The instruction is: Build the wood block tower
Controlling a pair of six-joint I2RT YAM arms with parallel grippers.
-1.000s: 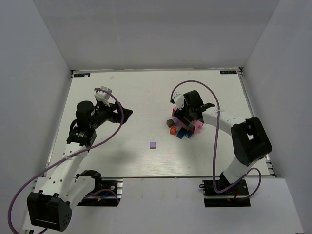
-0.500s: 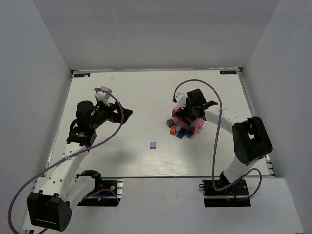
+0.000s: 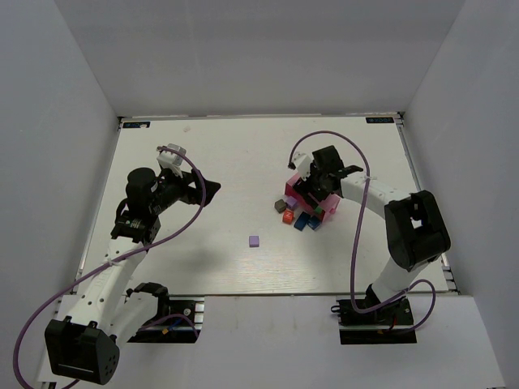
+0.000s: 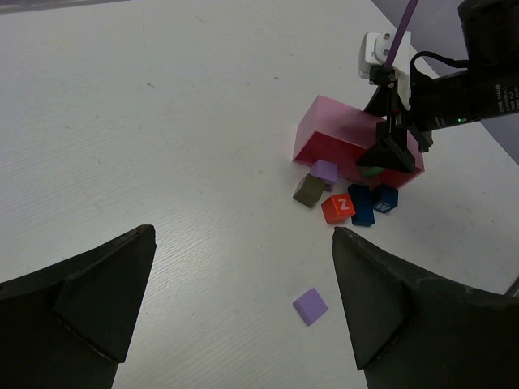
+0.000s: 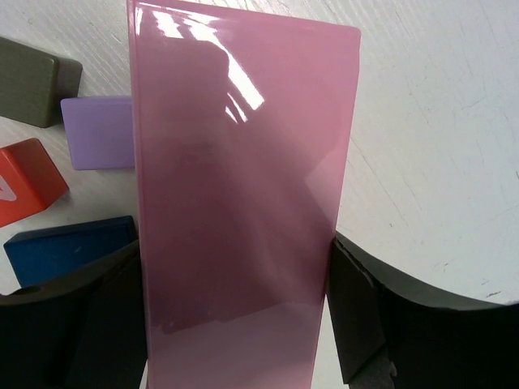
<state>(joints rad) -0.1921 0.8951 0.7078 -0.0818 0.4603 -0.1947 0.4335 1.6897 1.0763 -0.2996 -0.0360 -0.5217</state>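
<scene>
Loose wood blocks lie in a cluster beside a pink tray (image 3: 298, 188) (image 4: 340, 134): a dark grey one (image 4: 308, 191) (image 5: 32, 79), a lilac one (image 4: 325, 171) (image 5: 97, 132), a red one (image 3: 287, 216) (image 4: 338, 207) (image 5: 24, 180) and blue ones (image 4: 361, 204) (image 5: 73, 247). Another lilac block (image 3: 255, 241) (image 4: 310, 306) lies alone nearer the front. No tower shows in any view. My right gripper (image 3: 314, 197) (image 5: 235, 267) straddles the tray (image 5: 243, 162), a finger pressed against each long side. My left gripper (image 3: 212, 190) (image 4: 243, 235) hangs open and empty above the table's left half.
White walls enclose the white table (image 3: 203, 154) on three sides. The right arm's purple cable (image 3: 324, 138) loops over the tray area. A green block (image 4: 372, 171) peeks out at the tray under the right gripper.
The right gripper's fingers have drawn in against the pink tray and its wrist has shifted slightly toward the back. The left arm and the lone lilac block have stayed put.
</scene>
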